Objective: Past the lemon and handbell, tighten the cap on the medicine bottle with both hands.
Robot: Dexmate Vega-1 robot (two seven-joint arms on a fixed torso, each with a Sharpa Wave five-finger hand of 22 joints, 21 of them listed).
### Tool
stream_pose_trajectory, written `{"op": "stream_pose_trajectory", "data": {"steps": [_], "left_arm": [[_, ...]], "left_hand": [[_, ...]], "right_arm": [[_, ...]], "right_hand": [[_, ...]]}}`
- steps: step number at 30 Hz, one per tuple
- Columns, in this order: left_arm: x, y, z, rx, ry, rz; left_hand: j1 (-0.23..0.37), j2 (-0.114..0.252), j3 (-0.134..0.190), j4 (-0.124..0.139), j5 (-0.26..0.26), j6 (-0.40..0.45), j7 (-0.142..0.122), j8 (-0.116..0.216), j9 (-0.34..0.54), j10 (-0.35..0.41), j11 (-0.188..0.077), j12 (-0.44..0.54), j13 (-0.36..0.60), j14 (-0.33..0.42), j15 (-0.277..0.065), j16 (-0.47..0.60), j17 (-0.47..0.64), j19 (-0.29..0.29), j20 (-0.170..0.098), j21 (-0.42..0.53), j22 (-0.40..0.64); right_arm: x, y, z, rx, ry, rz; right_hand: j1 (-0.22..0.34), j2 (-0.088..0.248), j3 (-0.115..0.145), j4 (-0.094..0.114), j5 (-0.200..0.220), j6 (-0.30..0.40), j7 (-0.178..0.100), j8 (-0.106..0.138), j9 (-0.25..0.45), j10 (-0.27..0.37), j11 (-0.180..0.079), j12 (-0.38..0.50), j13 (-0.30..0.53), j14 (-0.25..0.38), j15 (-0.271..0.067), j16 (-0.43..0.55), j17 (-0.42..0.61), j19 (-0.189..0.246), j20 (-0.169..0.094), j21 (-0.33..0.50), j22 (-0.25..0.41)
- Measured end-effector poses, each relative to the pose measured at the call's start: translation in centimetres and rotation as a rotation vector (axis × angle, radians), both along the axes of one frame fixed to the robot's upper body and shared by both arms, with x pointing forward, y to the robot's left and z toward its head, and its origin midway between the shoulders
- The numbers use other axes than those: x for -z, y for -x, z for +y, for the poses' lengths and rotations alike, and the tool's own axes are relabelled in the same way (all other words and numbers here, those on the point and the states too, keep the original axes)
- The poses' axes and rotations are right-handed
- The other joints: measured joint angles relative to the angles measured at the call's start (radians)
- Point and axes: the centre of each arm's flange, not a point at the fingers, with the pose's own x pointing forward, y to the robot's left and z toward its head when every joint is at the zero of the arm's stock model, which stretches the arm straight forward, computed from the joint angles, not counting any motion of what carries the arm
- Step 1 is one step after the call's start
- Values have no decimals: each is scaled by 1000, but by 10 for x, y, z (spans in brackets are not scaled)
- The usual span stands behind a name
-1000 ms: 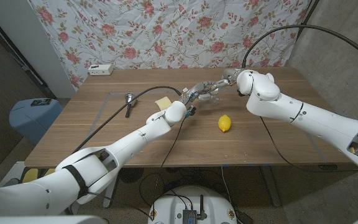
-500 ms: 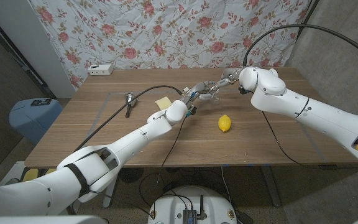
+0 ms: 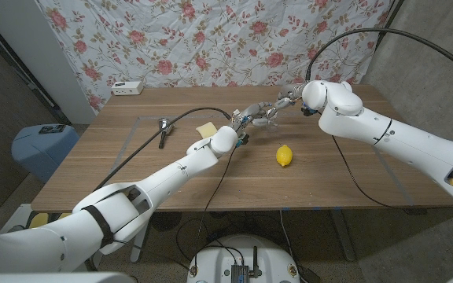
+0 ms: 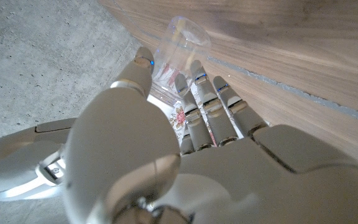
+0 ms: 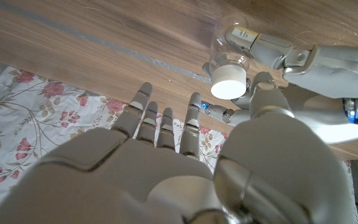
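While the left hand (image 5: 291, 56) grips the clear medicine bottle (image 5: 229, 53) at the far middle of the table (image 3: 132, 169), the right hand (image 5: 185, 155) hovers beside its white cap (image 5: 227, 88) with fingers spread, holding nothing. Nearer lies the lemon (image 3: 284, 156); the handbell (image 3: 163, 126) lies well left.

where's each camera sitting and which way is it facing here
Head view: on the robot's head, looking down the table; both arms, lemon, handbell.
Left wrist view: behind the left hand, facing the clear medicine bottle it holds.
Right wrist view: behind the right hand, facing the bottle's white cap.
Shared: both wrist views show the bottle.
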Motion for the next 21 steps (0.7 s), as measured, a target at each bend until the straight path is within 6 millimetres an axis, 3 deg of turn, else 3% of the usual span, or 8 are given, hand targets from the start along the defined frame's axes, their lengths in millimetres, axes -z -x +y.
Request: {"op": "stream_pose_trajectory", "data": {"steps": [8,21], "left_arm": [[0,-1,0,-2,-4,3],[1,-2,-1,1,-6,3]], "left_hand": [[-7,-7,7,5,0,-4,-4,0,0,0,0,0,0,0,0,0,0,0,0,0,0],[-7,-7,7,5,-1,-4,-4,0,0,0,0,1,0,0,0,0,1,0,0,0,0]], "right_arm": [[-2,-2,3,-3,15,13],[-2,-4,5,-11,25,24]], "right_hand": [[47,-4,18,-1,0,27,-26,6,0,0,0,7,0,0,0,0,0,0,0,0,0],[79,-8,34,6,0,76,-32,25,0,0,0,11,0,0,0,5,0,6,-6,0,0]]}}
